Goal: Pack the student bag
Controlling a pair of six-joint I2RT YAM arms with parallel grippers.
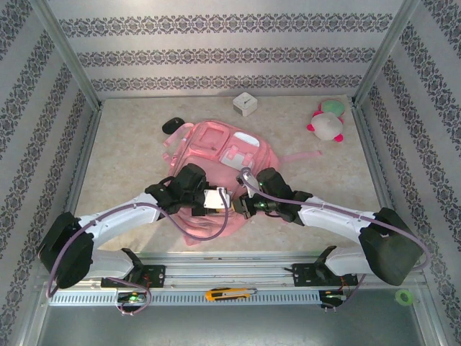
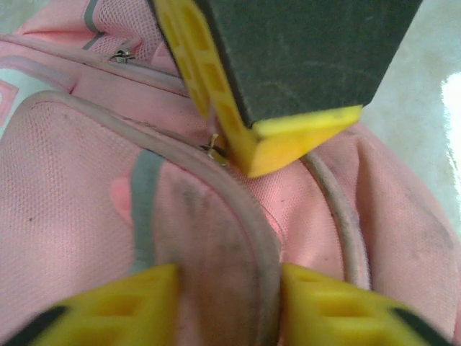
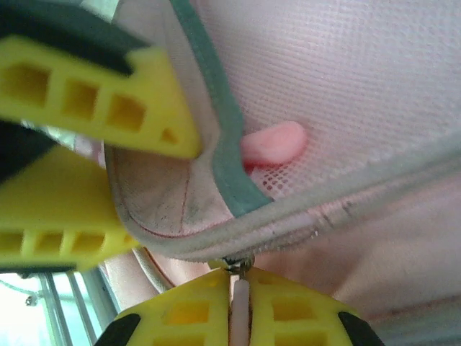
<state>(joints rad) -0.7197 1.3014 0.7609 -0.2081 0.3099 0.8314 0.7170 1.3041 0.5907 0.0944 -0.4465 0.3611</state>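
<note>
The right gripper (image 3: pixel 240 287) was clenched on a zip pull (image 3: pixel 240 311) at the near end of the bag (image 1: pixel 216 148). Just beside it, the left gripper (image 2: pixel 229 288) pinched a piped fold of the bag. Bare table (image 1: pixel 122 173) lay open on both sides. On a mesh pocket (image 3: pixel 346 86) sat something pink (image 3: pixel 274 140). The bag lay mid-table. A cube (image 1: pixel 245 104) and a plush (image 1: pixel 328 122) stood farther back, and a black thing (image 1: pixel 172 125) lay by the bag's far corner. Patterned walls (image 1: pixel 216 54) closed in the table.
</note>
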